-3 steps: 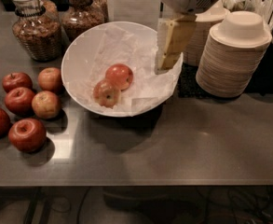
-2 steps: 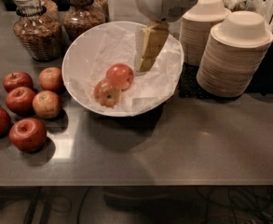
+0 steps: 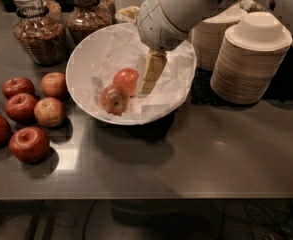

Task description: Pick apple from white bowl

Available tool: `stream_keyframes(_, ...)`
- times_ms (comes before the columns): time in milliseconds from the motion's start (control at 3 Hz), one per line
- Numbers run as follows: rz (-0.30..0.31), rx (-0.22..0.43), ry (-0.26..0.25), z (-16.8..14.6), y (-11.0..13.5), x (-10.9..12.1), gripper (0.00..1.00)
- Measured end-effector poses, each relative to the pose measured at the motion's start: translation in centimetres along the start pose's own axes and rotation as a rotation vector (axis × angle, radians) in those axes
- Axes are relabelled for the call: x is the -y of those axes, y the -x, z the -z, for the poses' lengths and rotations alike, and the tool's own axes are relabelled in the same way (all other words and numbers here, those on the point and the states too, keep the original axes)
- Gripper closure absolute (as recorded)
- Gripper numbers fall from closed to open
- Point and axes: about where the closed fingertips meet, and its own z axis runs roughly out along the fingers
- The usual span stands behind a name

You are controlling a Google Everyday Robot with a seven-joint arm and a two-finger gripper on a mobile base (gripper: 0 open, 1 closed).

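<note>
Update: my gripper (image 3: 149, 80) has moved. One second ago it hung over the right rim of the white bowl (image 3: 84, 59). Since then it has swung left across the bowl and dropped. Now it points down over the bowl, just beside the right flank of the apple (image 3: 126, 79), with the tip over the crumpled paper lining (image 3: 173, 81), at what height I cannot tell.

Open or closed: cannot tell, since this angle shows only one flat beige side of it. Contact with the apple: also cannot tell.

The apple has not shifted across the three pictures. It sits near the bowl's middle on the paper. The yellowish-blotched apple (image 3: 114, 99) is against its front-left (not my target, but close enough to get nudged).

Read: the approach is nearly done and the grasp is not. Nothing is lifted yet. My guess is the next step is to straddle the apple and close, without pinching the paper or the neighbour.

Writing: none legible. The two glass jars (image 3: 38, 34) carry no readable label, the stacked paper bowls (image 3: 250, 59) are plain, and I see no brand on my arm housing (image 3: 178, 9). The loose red apples (image 3: 30, 144) on the counter (image 3: 211, 154) carry no visible stickers.
</note>
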Motion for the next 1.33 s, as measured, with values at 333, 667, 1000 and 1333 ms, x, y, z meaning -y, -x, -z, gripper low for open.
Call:
stream_keyframes(333, -0.009, 0.019, 0.052, -1.9, -0.7, -1.0, 0.00)
stream_keyframes(667, 0.020, 0.011, 0.091, -2.9, -1.4, -1.8, 0.00)
stream_keyframes(1000, 0.113, 0.010, 0.088, -3.6, -1.6, -2.1, 0.00)
stream_keyframes(1333, 0.202, 0.034, 0.072, -4.1, -1.7, -2.0, 0.00)
